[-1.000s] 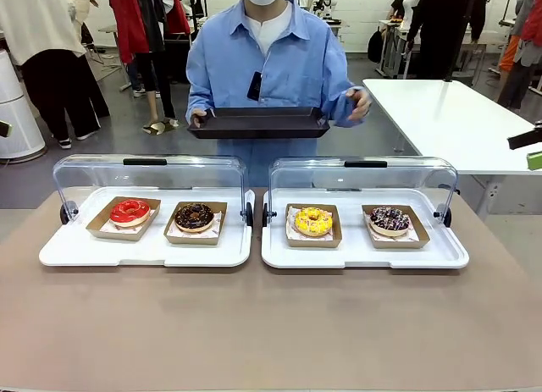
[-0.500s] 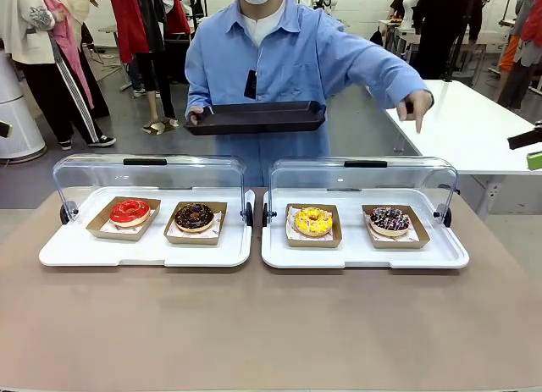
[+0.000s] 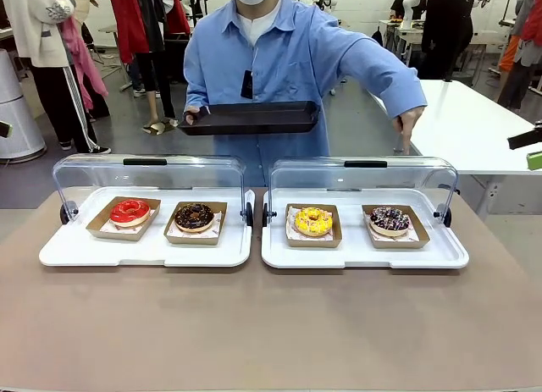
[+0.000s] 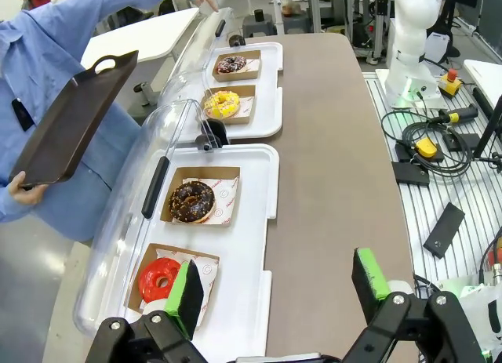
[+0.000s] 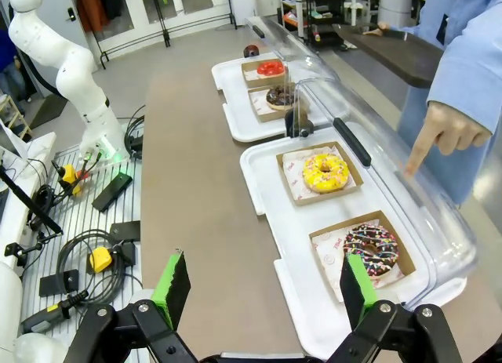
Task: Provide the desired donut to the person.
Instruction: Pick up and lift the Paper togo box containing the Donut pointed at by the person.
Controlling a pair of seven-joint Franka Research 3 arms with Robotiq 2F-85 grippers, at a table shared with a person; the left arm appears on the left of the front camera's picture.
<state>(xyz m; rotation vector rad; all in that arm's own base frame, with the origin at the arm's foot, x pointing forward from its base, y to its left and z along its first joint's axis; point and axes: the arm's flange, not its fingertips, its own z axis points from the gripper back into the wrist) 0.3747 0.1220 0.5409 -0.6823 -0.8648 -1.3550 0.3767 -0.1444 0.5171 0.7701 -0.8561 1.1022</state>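
Sprinkled donut (image 5: 375, 248) ahead of the open right claw (image 5: 265, 284) is pointed at; it should be grabbed next.

We note the person's free hand (image 3: 408, 121) now off the black tray (image 3: 250, 118); arm stretched out, finger lowered to the right case's clear lid (image 3: 364, 170) above the sprinkled donut (image 3: 389, 220); tray now one-handed, shifted slightly.

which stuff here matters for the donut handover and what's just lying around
Job: person in light-blue shirt, pointing hand, black rectangular tray, red-glazed donut, chocolate donut, yellow donut, sprinkled donut, left clear-lidded white case, right clear-lidded white case.
Lying about: cables and tools on floor grille, white side table.
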